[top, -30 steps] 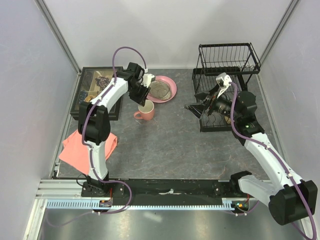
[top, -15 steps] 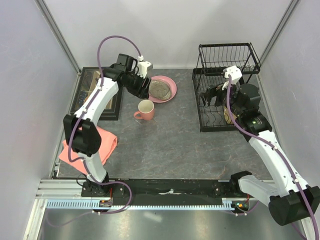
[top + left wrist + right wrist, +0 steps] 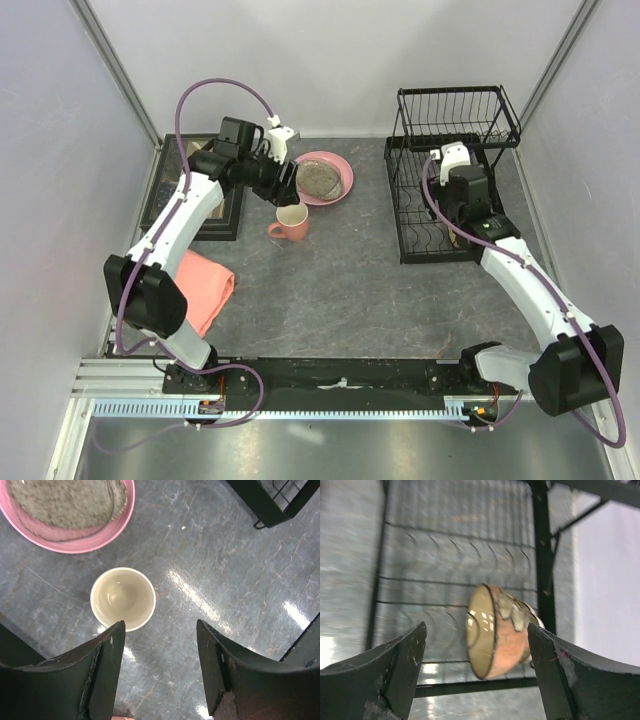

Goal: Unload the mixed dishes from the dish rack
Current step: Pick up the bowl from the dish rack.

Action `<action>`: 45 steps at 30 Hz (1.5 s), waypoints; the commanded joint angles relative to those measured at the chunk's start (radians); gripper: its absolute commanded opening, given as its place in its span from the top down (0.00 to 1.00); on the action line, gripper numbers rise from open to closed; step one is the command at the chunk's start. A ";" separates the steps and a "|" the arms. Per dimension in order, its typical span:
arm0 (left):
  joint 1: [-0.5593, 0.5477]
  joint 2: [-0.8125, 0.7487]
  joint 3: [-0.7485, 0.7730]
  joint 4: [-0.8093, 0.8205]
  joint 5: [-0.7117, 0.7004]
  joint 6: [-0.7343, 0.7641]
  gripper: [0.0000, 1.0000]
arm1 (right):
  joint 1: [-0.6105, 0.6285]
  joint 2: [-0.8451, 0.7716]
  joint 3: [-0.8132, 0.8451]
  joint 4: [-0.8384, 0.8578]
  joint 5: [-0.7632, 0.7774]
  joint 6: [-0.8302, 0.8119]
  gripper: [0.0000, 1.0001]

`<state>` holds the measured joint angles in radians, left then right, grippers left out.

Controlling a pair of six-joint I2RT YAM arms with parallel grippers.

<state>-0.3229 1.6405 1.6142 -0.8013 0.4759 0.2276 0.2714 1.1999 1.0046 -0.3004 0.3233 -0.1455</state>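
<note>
Dish rack (image 3: 458, 93): black wire, two tiers, standing at the far right of the surface (image 3: 340, 280).
Pink plate (image 3: 347, 180): large, lying flat, left of the Dish rack.
Speckled plate (image 3: 320, 176): smaller, grey-beige, lying inside the Pink plate.
Mug (image 3: 290, 222): salmon-pink, upright, pale inside, near the Pink plate's front rim.
Bowl (image 3: 495, 630): amber-brown, on edge in the Dish rack's lower tier.

My left gripper (image 3: 160, 625) has fingers (image 3: 102, 675) of matt black plastic, scuffed pale along the edges, and the grey stone-patterned tabletop (image 3: 215, 555) is smooth enough to throw back bright streaks of light. The round salmon-pink ceramic mug (image 3: 123, 598) is glazed cream and shiny inside, the large pink plate (image 3: 102, 534) is glossy, and the smaller speckled grey-beige plate (image 3: 65, 500) looks matt and grainy. The black wire dish rack (image 3: 540, 555) looks like thin coated metal with a dull sheen, and the amber-brown bowl (image 3: 504, 641) has a glossy glaze.
</note>
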 commanded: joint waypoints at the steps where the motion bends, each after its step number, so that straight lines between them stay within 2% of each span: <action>1: -0.004 -0.054 -0.043 0.053 0.035 -0.010 0.34 | 0.012 0.052 -0.027 0.033 0.195 -0.068 0.11; 11: -0.002 -0.097 -0.126 0.080 0.027 0.016 0.34 | 0.048 0.210 -0.073 0.159 0.385 -0.138 0.18; 19: -0.002 -0.105 -0.168 0.100 0.033 0.022 0.34 | 0.075 0.290 -0.078 0.254 0.528 -0.267 0.26; 25: -0.002 -0.103 -0.186 0.111 0.036 0.024 0.34 | 0.074 0.361 -0.067 0.319 0.583 -0.345 0.33; 37: -0.002 -0.097 -0.214 0.123 0.038 0.032 0.34 | 0.077 0.455 -0.089 0.474 0.678 -0.494 0.60; 45: -0.001 -0.091 -0.223 0.131 0.043 0.033 0.34 | 0.077 0.464 -0.107 0.561 0.724 -0.581 0.64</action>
<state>-0.3229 1.5753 1.3983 -0.7101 0.4854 0.2295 0.3450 1.6535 0.9077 0.1745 0.9886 -0.6617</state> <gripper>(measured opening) 0.661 0.377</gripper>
